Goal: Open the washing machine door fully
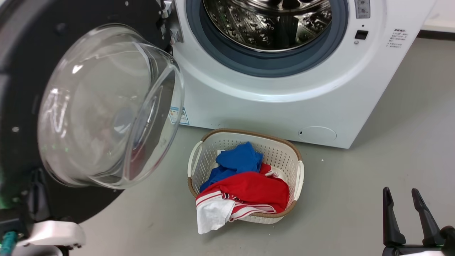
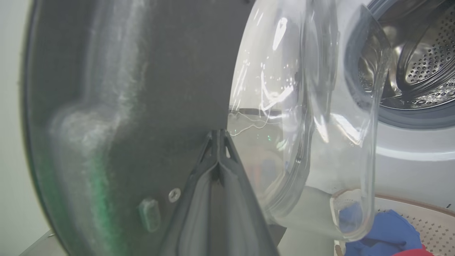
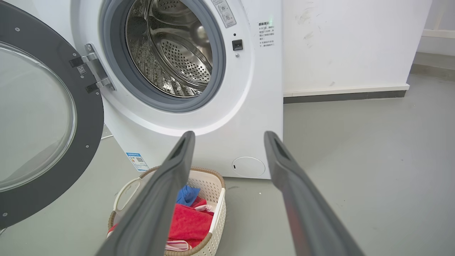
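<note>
Washing machine door (image 1: pixel 106 106), a glossy black ring round a clear bulging glass bowl, is hanging swung open at the left of the white boxy washing machine (image 1: pixel 270 106), exposing the perforated steel drum (image 1: pixel 270 25). Left end effector (image 2: pixel 217 138), fingers pressed together, is resting its tips at the door's black ring. Right end effector (image 1: pixel 400 193), fingers apart, is hovering well apart from the door.

**Bright room, one soft view**

The light is bright and even, and shadows on the floor (image 1: pixel 355 199) are weak and soft. White glare spots sit on the glass of the washing machine door (image 1: pixel 106 106). In the left wrist view the door's black rim and the left gripper (image 2: pixel 217 137) are out of focus, with a green tint low on the rim. The right wrist view is sharp.
</note>
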